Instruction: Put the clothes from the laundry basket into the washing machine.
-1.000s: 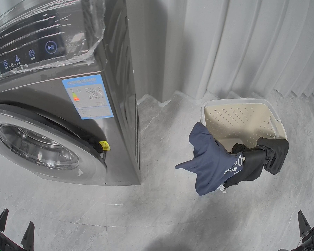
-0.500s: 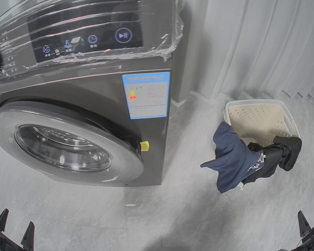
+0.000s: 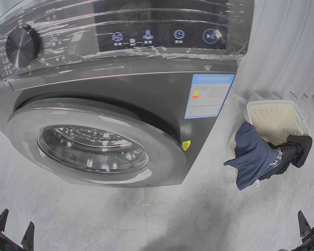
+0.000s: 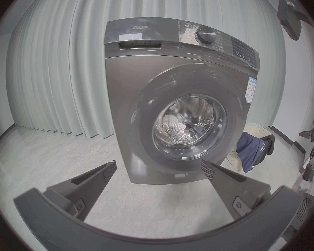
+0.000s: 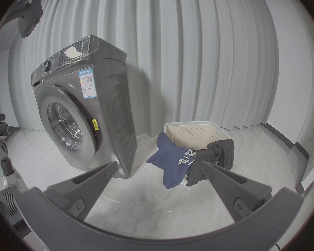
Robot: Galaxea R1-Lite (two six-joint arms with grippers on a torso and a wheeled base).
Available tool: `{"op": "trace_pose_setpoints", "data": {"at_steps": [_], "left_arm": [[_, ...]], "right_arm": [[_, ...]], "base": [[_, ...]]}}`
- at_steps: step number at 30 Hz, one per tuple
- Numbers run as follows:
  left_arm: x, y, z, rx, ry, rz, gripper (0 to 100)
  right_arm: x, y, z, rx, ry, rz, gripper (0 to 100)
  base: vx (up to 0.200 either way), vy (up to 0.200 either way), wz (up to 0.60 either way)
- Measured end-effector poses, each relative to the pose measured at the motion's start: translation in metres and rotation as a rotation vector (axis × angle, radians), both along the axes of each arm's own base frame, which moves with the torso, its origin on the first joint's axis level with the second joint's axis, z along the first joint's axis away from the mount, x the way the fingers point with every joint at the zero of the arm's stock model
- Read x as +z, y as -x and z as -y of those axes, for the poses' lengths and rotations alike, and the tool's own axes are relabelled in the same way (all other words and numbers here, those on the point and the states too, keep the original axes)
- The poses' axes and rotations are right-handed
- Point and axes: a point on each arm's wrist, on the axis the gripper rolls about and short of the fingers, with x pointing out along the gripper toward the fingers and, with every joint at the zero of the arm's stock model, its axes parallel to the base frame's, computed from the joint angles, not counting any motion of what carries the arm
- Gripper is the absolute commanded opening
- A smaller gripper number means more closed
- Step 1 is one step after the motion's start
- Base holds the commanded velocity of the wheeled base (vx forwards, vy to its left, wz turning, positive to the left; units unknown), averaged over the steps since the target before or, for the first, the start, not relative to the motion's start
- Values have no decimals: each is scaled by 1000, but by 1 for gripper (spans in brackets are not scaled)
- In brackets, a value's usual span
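Observation:
A grey front-loading washing machine stands ahead with its round glass door slightly ajar. To its right on the floor sits a cream laundry basket. A navy garment and a black garment hang over the basket's near rim. My left gripper is low at the bottom left, open and holding nothing. At the bottom right my right gripper is also open and holding nothing. The machine and basket lie well beyond both grippers.
Pale pleated curtains hang behind the machine and basket. Plastic film wraps the machine's control panel. Grey marble-patterned floor stretches between me and the machine.
The head camera has swung left: the washing machine now fills most of the picture and the basket sits near the right edge. Both grippers keep their places.

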Motion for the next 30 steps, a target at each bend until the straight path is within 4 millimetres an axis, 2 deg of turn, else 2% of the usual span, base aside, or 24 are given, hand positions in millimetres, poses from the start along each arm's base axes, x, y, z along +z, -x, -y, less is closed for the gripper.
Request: {"op": "trace_pose_setpoints", "data": {"at_steps": [27, 30], "left_arm": [[0, 0, 0, 0, 0, 0, 100], [0, 0, 0, 0, 0, 0, 100]], "right_arm": [[0, 0, 0, -1, 0, 0, 100], [0, 0, 0, -1, 0, 0, 100]], "base": [[0, 0, 0], [0, 200, 0]]}}
